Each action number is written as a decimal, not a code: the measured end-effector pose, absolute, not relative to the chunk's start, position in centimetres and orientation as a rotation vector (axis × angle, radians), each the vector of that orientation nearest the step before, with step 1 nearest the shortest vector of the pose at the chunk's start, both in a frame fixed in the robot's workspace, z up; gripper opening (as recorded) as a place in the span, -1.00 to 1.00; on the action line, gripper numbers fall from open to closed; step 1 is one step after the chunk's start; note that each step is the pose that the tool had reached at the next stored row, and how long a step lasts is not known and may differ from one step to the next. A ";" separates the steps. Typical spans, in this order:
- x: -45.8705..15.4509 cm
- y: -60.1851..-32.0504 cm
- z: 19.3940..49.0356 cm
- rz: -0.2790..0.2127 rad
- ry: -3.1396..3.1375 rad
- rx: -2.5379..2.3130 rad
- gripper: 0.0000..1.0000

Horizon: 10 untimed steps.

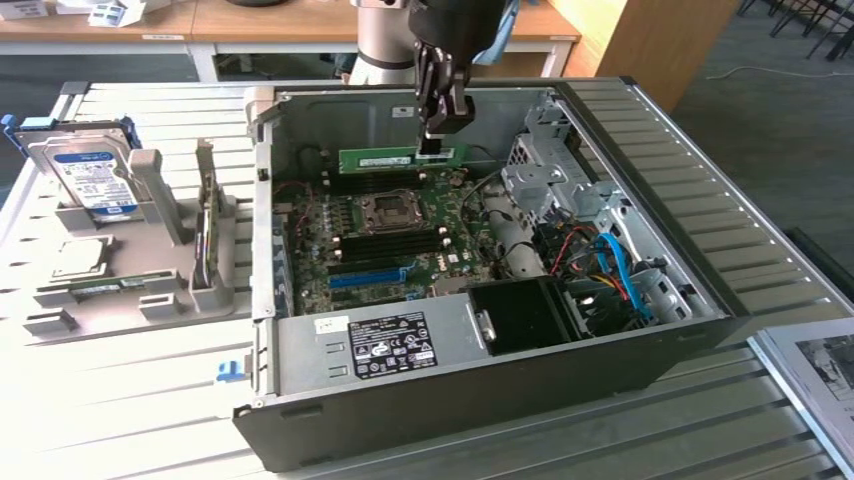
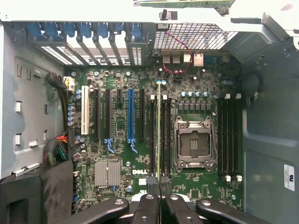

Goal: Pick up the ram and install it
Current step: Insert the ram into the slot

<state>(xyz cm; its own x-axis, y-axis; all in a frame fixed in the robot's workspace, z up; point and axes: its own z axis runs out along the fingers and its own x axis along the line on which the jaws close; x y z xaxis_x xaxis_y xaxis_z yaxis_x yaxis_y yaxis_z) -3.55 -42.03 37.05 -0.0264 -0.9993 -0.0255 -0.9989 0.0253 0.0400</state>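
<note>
Holding the ram [image 1: 394, 159] by one end, the gripper [image 1: 438, 150] is closed narrow on it, above the motherboard [image 1: 400, 240] inside the open PC case [image 1: 467, 420]. The ram stands on its long edge, level. Its long axis runs across the exterior view, free end to the exterior view's left. In the wrist view it is parallel w/ the black slots [image 2: 167, 135]. The case lies on a pale slatted tabletop [image 1: 134, 380], w/ a grey rack [image 1: 147, 290] and a hard drive [image 1: 91, 180] beside it. Wood desks [image 1: 267, 25] and grey floor [image 1: 747, 100] are behind.

One claw [image 2: 159, 183] – one ram [image 1: 396, 158] in it – one case [image 1: 467, 400], one hard drive [image 1: 91, 175]
</note>
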 end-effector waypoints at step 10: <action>-3.5 -42.0 36.7 -0.073 -2.243 2.185 -0.76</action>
